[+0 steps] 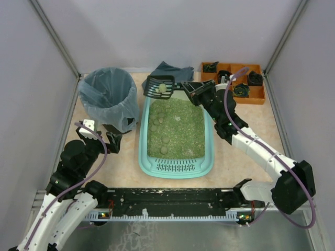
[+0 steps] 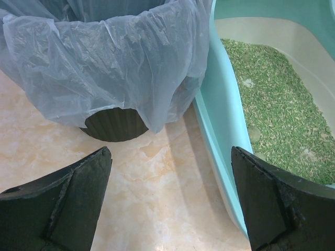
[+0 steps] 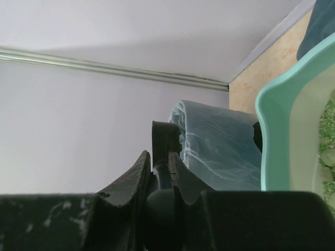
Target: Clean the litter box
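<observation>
Several pale clumps lie in the green litter of the turquoise litter box (image 1: 176,166), which sits mid-bench with its grille end toward the arms. Over its far end, the right tool (image 1: 192,93) is clamped on the handle of a black slotted scoop (image 1: 157,83), and 1 clump (image 1: 163,88) rides in it.

My worry is the trip to the bin lined with a bluish bag (image 1: 107,94), just left of the box. If the scoop tips on the way, the clump could roll off onto the bench (image 1: 235,157) or the blue cloth (image 1: 170,70) behind. Coming in low, the scoop could also snag the loose bag rim and drag the bin.

The left tool (image 2: 170,162) is spread wide with nothing in it, parked well above the bench beside the bin, so it isn't steadying anything.

On views: only the top camera shows the scoop head and its load. The right wrist just shows the pinched handle, the bag and a corner of the box, so a spill wouldn't show there. The left wrist shows the bag hanging right up against the box wall, which the top view hides.
</observation>
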